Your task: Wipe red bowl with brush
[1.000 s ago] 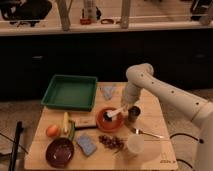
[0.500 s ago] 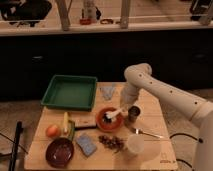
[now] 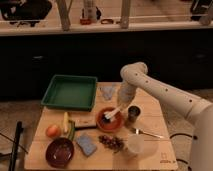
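Observation:
The red bowl (image 3: pixel 108 120) sits in the middle of the wooden table (image 3: pixel 155 115), just left of a metal cup (image 3: pixel 133 113). The white arm comes in from the right and bends down over the bowl. My gripper (image 3: pixel 121 103) hangs above the bowl's right rim. The brush (image 3: pixel 113 113) slants down from the gripper, its white handle leading to a white head that rests inside the bowl.
A green tray (image 3: pixel 70 92) stands at the back left. A maroon bowl (image 3: pixel 59 151), blue sponge (image 3: pixel 86 144), orange fruit (image 3: pixel 53 131), banana (image 3: pixel 66 122), dark-handled tool (image 3: pixel 82 127), fork (image 3: pixel 146 133), clear cup (image 3: pixel 134 146) and a grey cloth (image 3: pixel 107 91) lie around.
The gripper and brush have shifted slightly within the bowl; the arm holds almost the same pose. Nothing else moved.

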Robot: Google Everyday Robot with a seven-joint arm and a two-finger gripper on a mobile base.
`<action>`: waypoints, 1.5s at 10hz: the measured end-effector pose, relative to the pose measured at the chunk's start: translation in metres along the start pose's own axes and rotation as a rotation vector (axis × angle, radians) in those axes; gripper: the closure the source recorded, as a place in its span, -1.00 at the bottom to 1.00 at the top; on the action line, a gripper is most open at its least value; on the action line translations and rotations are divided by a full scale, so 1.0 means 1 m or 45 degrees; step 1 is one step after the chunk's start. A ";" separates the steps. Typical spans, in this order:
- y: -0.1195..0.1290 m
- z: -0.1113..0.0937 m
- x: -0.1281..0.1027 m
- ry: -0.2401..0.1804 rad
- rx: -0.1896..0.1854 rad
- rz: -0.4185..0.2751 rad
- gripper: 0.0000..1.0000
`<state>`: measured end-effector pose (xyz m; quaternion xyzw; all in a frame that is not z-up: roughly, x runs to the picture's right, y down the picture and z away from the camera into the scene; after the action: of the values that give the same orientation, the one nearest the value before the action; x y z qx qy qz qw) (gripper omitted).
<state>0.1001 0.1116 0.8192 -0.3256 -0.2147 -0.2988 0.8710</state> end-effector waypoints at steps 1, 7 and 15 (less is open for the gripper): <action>-0.003 0.003 -0.001 -0.006 -0.003 -0.025 1.00; -0.011 0.050 0.011 -0.097 -0.045 -0.090 1.00; -0.014 0.047 0.027 -0.077 -0.046 -0.090 1.00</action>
<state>0.1019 0.1254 0.8737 -0.3423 -0.2470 -0.3232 0.8470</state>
